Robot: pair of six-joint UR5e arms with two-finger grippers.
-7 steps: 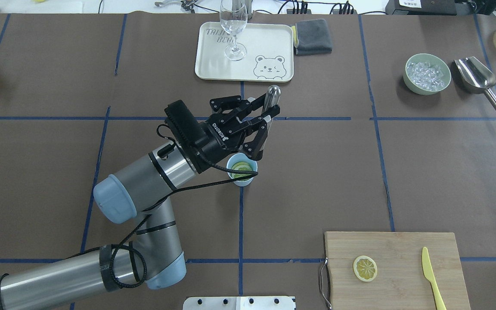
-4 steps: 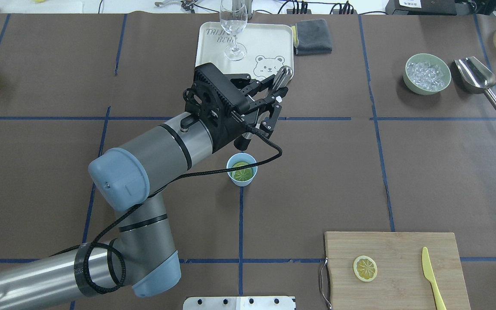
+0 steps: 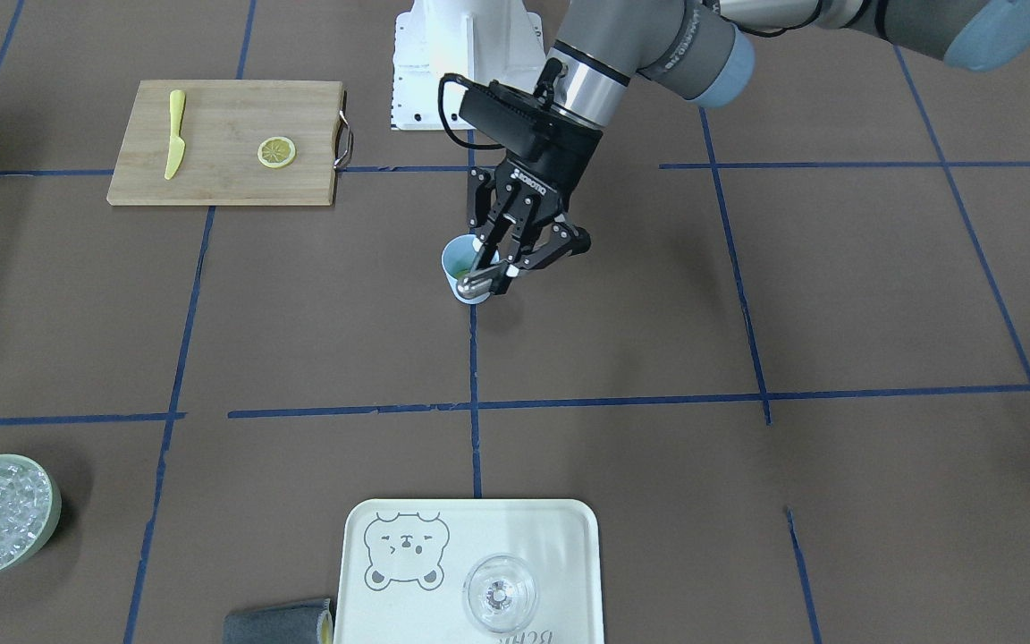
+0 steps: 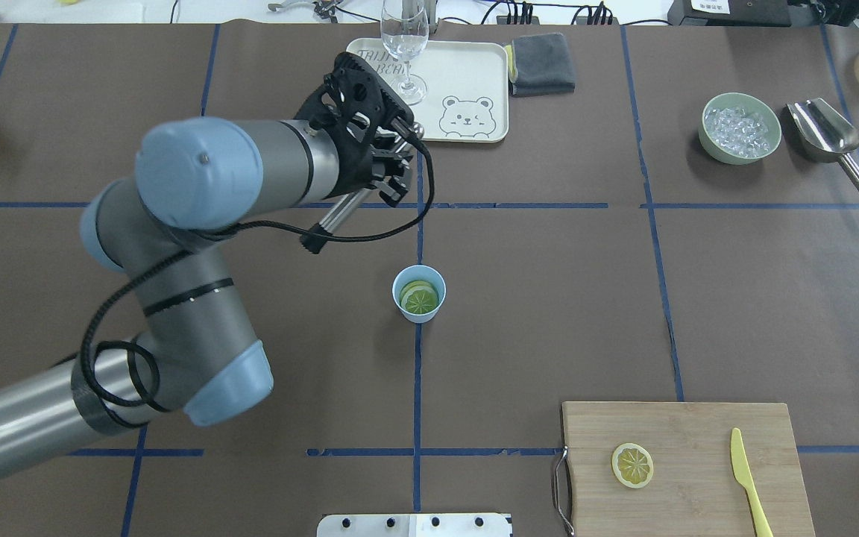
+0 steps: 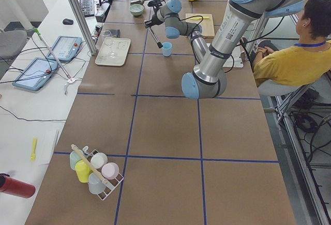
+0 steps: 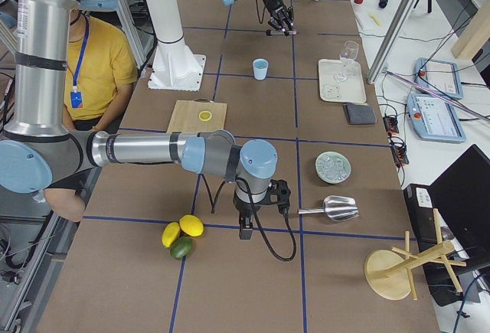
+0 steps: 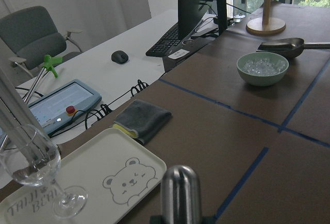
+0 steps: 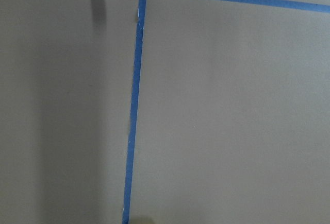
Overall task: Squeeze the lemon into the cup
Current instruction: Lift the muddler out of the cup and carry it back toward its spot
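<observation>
Two grippers: left gripper (image 3: pixel 499 273) is clenched on a steel muddler (image 4: pixel 336 215), held near its rounded head. The right gripper (image 6: pixel 243 232) hangs low over the table far off to the side, and it is wide open.
Cup (image 4: pixel 419 293): upright, below the left gripper on its robot side, apart from the fingers.
Lemon (image 4: pixel 421 300): inside the cup, cut face up (a second slice (image 4: pixel 632 465) lies on the cutting board (image 4: pixel 683 429), well away to the gripper's right).
Risk, slip: smooth steel held near one end leaves a long free shaft, so a wrist tilt could lever it loose.
Risk, snag: the wrist cable (image 4: pixel 400 227) hangs in a loop on the gripper's cup side. A low pass could drag the light cup over.
Risk, strike: a wine glass (image 4: pixel 403 45) stands on the tray (image 4: pixel 467 74) just beyond the gripper. An outward swing could topple it.
Surface: brown matte covering (image 4: pixel 549 298), flat, with a blue tape grid (image 4: pixel 417 388).
Room: white desks (image 7: pixel 93 69) and a monitor (image 7: pixel 198 2) past the far edge. An operator (image 5: pixel 289 59) sits beside the robot base.
</observation>
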